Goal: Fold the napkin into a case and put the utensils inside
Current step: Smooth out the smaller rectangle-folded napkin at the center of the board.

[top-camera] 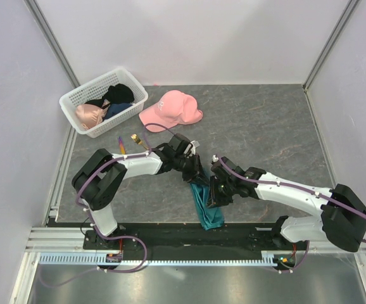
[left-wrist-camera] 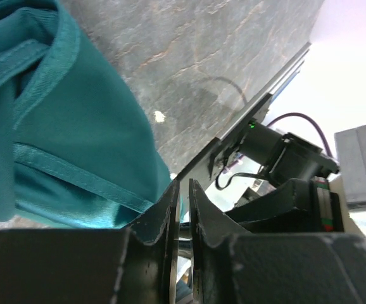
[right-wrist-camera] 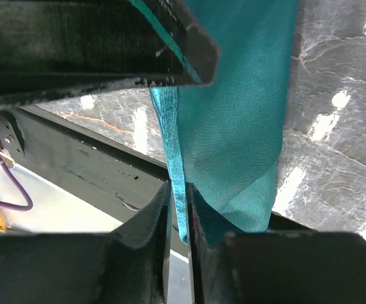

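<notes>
The teal napkin (top-camera: 207, 208) hangs as a narrow, layered strip near the table's front edge, held between both grippers. My left gripper (top-camera: 192, 175) is at its upper end. In the left wrist view its jaws (left-wrist-camera: 183, 185) stand almost together, with the napkin (left-wrist-camera: 75, 126) bunched against the left finger and a sliver of it between the tips. My right gripper (top-camera: 216, 193) pinches the hem of the napkin (right-wrist-camera: 233, 126) between its fingertips (right-wrist-camera: 180, 188). The utensils lie apart from the cloth on the table: a gold-headed fork (top-camera: 136, 139) and a purple-and-orange piece (top-camera: 121, 143).
A pink cap (top-camera: 170, 109) lies at the back centre. A white basket (top-camera: 74, 96) with clothes stands at the back left. The black base rail (top-camera: 189, 231) runs just under the napkin's lower end. White walls enclose the table.
</notes>
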Available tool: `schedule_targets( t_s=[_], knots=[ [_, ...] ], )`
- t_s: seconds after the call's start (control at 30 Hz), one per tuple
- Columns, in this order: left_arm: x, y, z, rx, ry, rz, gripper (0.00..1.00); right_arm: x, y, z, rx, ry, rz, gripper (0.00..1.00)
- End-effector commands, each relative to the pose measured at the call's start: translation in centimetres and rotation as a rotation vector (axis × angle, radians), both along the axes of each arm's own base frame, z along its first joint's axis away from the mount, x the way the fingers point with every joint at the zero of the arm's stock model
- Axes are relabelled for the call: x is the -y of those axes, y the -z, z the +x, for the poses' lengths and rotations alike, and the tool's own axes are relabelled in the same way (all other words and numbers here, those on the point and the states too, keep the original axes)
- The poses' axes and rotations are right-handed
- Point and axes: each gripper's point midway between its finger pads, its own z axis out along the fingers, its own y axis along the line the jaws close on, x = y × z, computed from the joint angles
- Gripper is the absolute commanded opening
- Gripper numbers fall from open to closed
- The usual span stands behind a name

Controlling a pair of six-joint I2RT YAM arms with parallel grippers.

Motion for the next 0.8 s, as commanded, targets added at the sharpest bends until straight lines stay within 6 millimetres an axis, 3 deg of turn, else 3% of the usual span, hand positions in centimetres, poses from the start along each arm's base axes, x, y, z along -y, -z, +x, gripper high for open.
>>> schedule_targets(
  t_s=[0.0, 0.27, 0.47, 0.67, 0.77],
  knots=[
    [-0.4, 0.5, 0.0, 0.052, 0.074, 0.03, 0.15, -0.3, -0.7, 0.8, 0.01, 0.043, 0.038, 0.19],
    [-3.5, 3.5, -0.5, 0.085, 0.141, 0.155, 0.11, 1.4, 0.0, 1.7, -0.034, 0.129, 0.027, 0.17],
    [-5.7, 4.4, 0.1, 0.122, 0.17, 0.209, 0.1, -0.2, 0.5, 2.1, -0.052, 0.093, 0.08, 0.15],
    [-5.8, 5.3, 0.1, 0.099, 0.182, 0.218, 0.09, -1.7, 1.6, 2.2, -0.092, 0.064, 0.114, 0.11],
    [-5.7, 5.6, 0.2, 0.1, 0.186, 0.219, 0.09, -1.4, 3.0, 1.4, -0.127, 0.063, 0.103, 0.09]
  ],
)
